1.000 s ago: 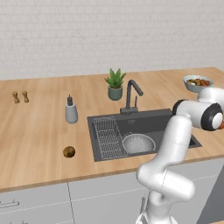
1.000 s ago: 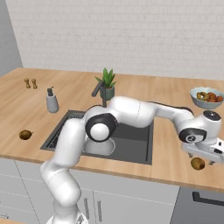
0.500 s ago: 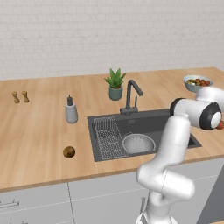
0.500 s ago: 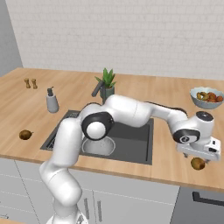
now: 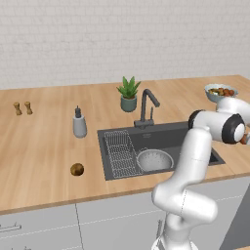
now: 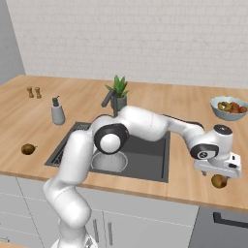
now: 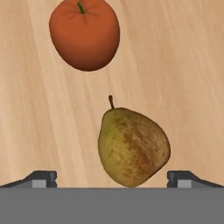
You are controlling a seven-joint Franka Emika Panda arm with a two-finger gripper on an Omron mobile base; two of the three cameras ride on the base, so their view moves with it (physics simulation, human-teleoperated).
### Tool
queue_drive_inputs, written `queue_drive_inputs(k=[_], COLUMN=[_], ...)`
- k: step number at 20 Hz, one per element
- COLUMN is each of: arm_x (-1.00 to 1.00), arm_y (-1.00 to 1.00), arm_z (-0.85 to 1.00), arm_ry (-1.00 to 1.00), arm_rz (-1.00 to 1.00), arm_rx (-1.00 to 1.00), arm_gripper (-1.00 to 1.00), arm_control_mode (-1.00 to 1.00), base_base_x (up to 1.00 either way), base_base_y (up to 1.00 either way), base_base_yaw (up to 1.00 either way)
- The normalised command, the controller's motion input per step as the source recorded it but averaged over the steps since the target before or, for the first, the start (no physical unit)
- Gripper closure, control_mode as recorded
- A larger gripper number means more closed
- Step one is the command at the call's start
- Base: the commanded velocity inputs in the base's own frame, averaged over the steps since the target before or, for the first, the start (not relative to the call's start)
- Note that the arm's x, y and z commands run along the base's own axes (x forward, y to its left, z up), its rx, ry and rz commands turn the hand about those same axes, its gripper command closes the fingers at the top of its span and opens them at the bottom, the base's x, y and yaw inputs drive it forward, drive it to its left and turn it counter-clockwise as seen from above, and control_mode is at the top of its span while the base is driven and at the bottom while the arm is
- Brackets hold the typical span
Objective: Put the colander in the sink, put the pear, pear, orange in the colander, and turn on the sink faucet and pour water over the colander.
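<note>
Tool over a pear at the bench's right end

The tool (image 6: 219, 173) hangs above the pear (image 7: 132, 148) near the front edge of the bench (image 6: 160, 97), its fingers (image 7: 41, 178) spread either side of the fruit, apparently lined up for a pick. The orange (image 7: 84, 33) lies just beyond. Left, the colander (image 5: 154, 160) sits in the sink (image 5: 168, 134), ready for fruit; the second pear (image 5: 76, 169) rests far left.
</note>
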Motion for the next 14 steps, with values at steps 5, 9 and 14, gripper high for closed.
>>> queue_drive_inputs(k=[5, 9, 14], arm_x=[0.00, 0.00, 0.00], arm_y=[-0.10, -0.09, -0.07], arm_z=[-0.01, -0.01, -0.16], arm_ry=[0.01, 0.01, 0.03], arm_rz=[0.02, 0.03, 0.04], arm_rx=[0.00, 0.00, 0.00], arm_gripper=[-1.00, -1.00, -1.00], arm_control_mode=[-1.00, -1.00, -1.00], base_base_x=[0.00, 0.00, 0.00], base_base_y=[0.00, 0.00, 0.00], base_base_yaw=[0.00, 0.00, 0.00])
